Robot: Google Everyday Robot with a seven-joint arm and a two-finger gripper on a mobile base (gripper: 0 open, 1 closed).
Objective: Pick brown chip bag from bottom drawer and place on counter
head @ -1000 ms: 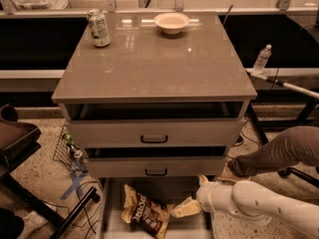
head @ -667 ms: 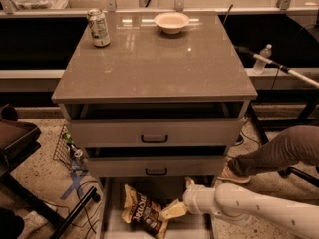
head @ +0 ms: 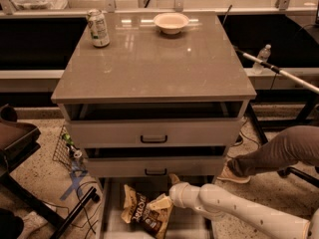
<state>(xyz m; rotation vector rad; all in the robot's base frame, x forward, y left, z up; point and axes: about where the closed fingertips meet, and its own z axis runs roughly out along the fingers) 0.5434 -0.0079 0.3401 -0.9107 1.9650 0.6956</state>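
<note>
The brown chip bag point(head: 141, 211) lies flat on the pale floor of the bottom drawer point(head: 113, 219), which is pulled out below the cabinet. My gripper point(head: 167, 190), on a white arm coming in from the lower right, is low inside the drawer at the bag's right edge. It is open: one tan fingertip point(head: 160, 202) rests over the bag's right side and the other points up near the middle drawer's front. The glossy grey-brown counter point(head: 154, 63) is above.
A can point(head: 98, 28) and a white bowl point(head: 171, 22) stand at the counter's back. The two upper drawers point(head: 154, 132) are slightly open. A person's leg point(head: 279, 151) is at the right. A wire basket point(head: 66, 146) and a black stand leg point(head: 75, 213) are at the left.
My arm has reached further left into the bottom drawer, bringing the gripper from beside the bag onto its right edge. The bag has not moved.
</note>
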